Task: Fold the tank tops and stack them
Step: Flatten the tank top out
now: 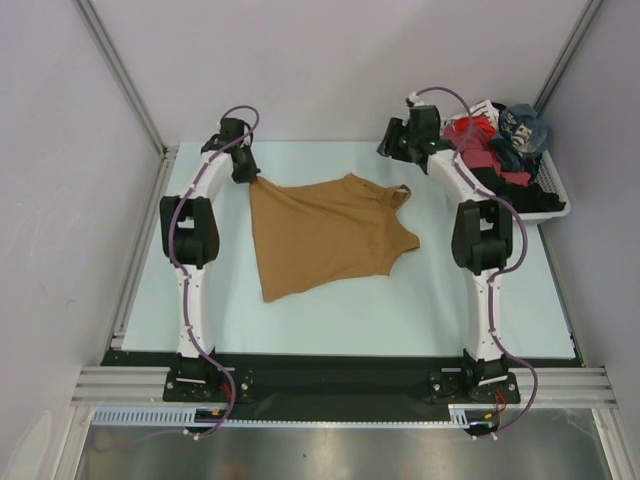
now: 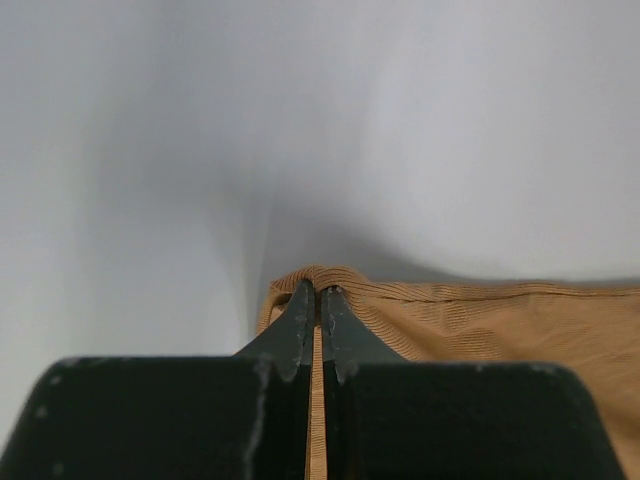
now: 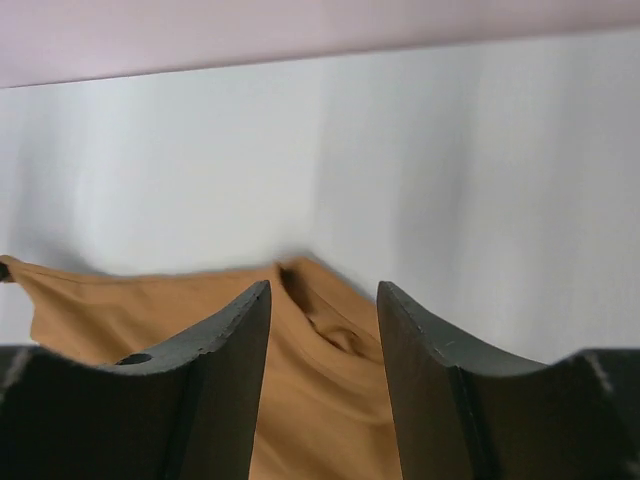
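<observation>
Showing the tan tank top lying spread on the pale counter between the two arms, with the hem toward the left arm and the neck and straps toward the right arm.

The left fingers are pressed fully together on the far hem corner, with a thin edge of cloth pinched between them. The right fingers stand apart and hold nothing. They hover just beyond the strap end, and tan cloth shows through the gap between them.

**Handling (judged).** The garment looks light, limp and thin, so it should drape, trail and wrinkle rather than keep any shape. It will probably follow a pull from one corner unevenly. The best holds are likely the hem corners and the shoulder seams, where the fabric is doubled. The narrow straps may stretch or slip.

**Appearance.** The top is plain tan-brown with fine ribbing, a stitched hem, a scoop neck and slim straps. Shallow creases run across the body, and the pinched corner rises to a small peak.

A white basket at the far right holds a heap of red, dark and blue garments. A second top cannot be picked out among them.
</observation>
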You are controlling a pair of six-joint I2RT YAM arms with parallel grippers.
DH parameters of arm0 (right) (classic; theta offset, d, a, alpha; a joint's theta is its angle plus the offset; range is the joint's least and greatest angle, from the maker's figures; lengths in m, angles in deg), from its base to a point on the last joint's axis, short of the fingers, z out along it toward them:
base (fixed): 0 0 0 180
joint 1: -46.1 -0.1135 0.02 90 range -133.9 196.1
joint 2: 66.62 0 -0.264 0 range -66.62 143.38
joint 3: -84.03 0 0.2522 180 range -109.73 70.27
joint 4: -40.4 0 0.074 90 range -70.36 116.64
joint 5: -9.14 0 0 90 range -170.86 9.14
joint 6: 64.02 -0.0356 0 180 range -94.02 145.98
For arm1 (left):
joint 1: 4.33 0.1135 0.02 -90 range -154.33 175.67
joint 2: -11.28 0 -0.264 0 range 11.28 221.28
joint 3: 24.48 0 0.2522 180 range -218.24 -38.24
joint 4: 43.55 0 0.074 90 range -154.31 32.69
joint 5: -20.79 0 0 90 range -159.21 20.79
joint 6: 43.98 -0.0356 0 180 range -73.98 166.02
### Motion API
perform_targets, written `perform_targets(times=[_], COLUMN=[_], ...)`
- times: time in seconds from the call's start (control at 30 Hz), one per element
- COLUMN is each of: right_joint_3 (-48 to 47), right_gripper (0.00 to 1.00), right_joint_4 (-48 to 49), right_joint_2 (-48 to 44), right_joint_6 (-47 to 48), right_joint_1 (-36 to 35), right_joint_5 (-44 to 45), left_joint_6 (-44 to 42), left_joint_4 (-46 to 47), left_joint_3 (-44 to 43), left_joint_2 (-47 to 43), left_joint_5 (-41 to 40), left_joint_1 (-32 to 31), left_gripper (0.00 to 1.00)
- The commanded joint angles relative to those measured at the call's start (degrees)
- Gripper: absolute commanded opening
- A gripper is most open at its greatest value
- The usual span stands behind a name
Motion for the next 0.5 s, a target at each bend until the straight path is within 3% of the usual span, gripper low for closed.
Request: perform_targets(times=[0.0, 0.23, 0.47], right_joint_3=[-10.4, -12.2, -16.8], right_gripper=[0.52, 0.59, 0.57], right_joint_4=[-5.3, -0.3, -1.6], right_joint_2=[6.5, 11.6, 16.6], right_joint_6=[3.1, -2.7, -4.0], right_joint_1=[-3.1, -5.3, -7.3], right_joint_5=[-4.1, -8.1, -7.1], left_joint_6=[-1.4, 3.4, 1.4], left_joint_4=[0.6, 6.5, 6.1], left_joint_3=[-1.4, 4.4, 3.1], left_joint_2=[0.5, -1.0, -0.6], left_joint_5=[0.5, 6.2, 3.1], left_joint_1=[0.1, -0.3, -0.4], left_gripper=[0.00, 0.00, 0.01])
